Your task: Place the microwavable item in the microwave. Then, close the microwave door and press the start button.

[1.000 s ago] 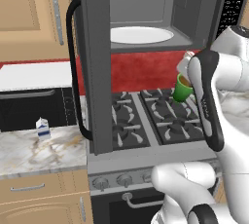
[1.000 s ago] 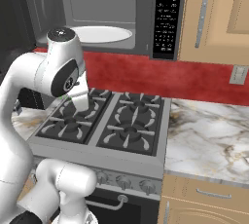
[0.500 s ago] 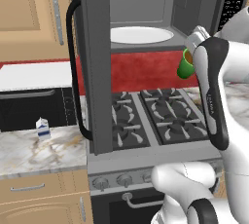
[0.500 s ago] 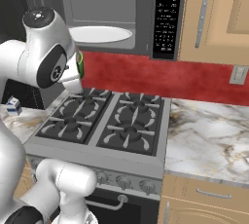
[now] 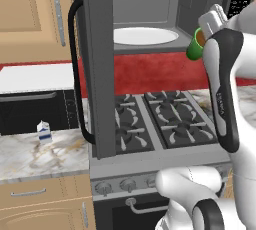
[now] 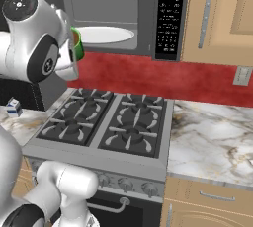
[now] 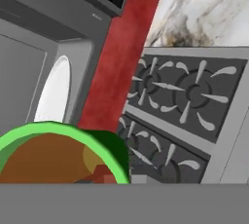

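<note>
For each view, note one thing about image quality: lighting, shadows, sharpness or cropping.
Left base view: flat, even lighting, no glare on the microwave door. Right base view: display digits readable on the microwave. Hand view: green cup looms close, cropped at the bottom, edges soft.

I've lifted the green cup (image 5: 195, 49) from above the stove up level with the microwave (image 5: 150, 4) opening, nearer its turntable.

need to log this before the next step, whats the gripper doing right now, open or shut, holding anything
Gripper: shut on the small bright green tapered cup of brown liquid, raised beside the open dark grey microwave.
</note>
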